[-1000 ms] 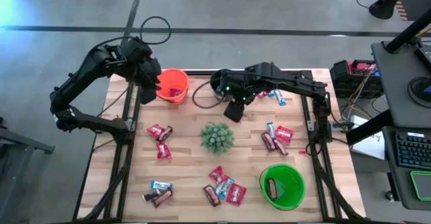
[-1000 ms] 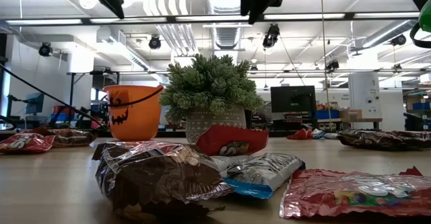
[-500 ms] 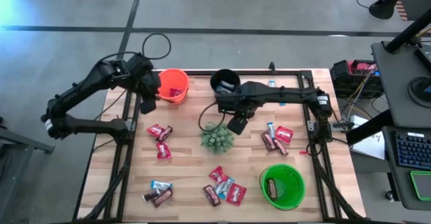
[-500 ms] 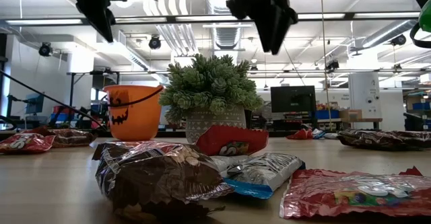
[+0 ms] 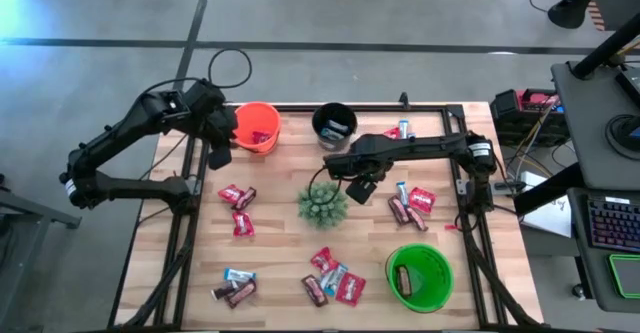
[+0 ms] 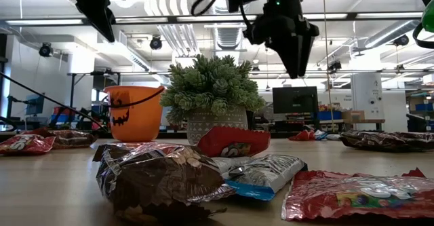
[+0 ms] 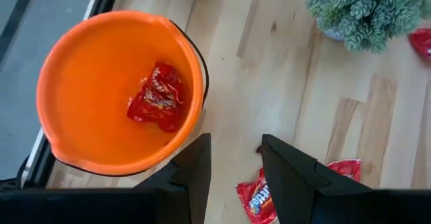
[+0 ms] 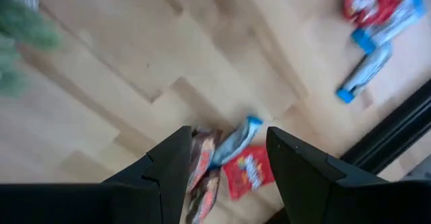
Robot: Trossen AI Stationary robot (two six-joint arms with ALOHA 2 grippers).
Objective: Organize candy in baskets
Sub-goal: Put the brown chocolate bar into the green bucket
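We're swinging the right end effector (image 5: 365, 188) off the black bucket (image 5: 334, 122) toward the plant (image 5: 322, 204), fingers apart and empty, left end effector (image 5: 219, 157) holding beside the orange bucket (image 5: 258, 127), fingers apart, empty.

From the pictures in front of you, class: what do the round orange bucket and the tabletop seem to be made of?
Round orange bucket: probably plastic, smooth and evenly coloured with a soft sheen and a moulded rim. Tabletop: light wood, showing grain lines and seams between planks, matte finish.

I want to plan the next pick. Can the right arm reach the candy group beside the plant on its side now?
Probably yes: the right gripper hangs open above bare wood between the plant and that candy group, nothing between.
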